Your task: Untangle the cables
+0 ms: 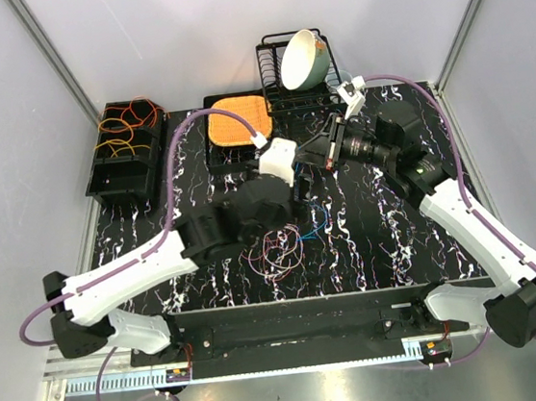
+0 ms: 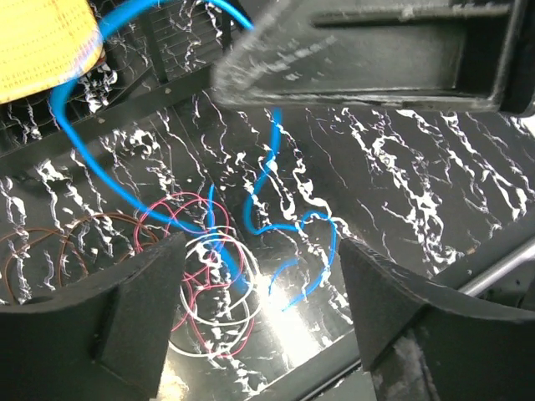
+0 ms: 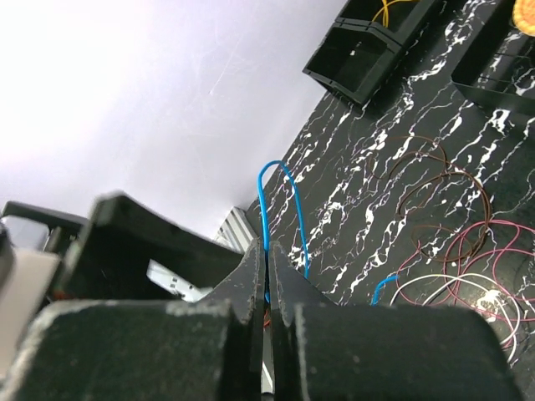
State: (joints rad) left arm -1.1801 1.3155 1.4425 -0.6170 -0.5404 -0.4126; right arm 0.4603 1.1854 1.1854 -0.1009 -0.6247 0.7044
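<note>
- Cables [image 1: 278, 248] lie heaped on the table [image 1: 389, 240], near its front middle.
- My right pincer [image 3: 267, 251] is clamped on the blue cable [image 3: 269, 164], up off the table.
- My left pincer [image 2: 263, 276] stands apart above the heap, gripping nothing.

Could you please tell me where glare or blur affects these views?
Top external: evenly lit and sharp. Left wrist: a glare patch on the table beside the blue cable; the yellow mat is blurred. Right wrist: the wall is washed out, the left tool soft.
</note>
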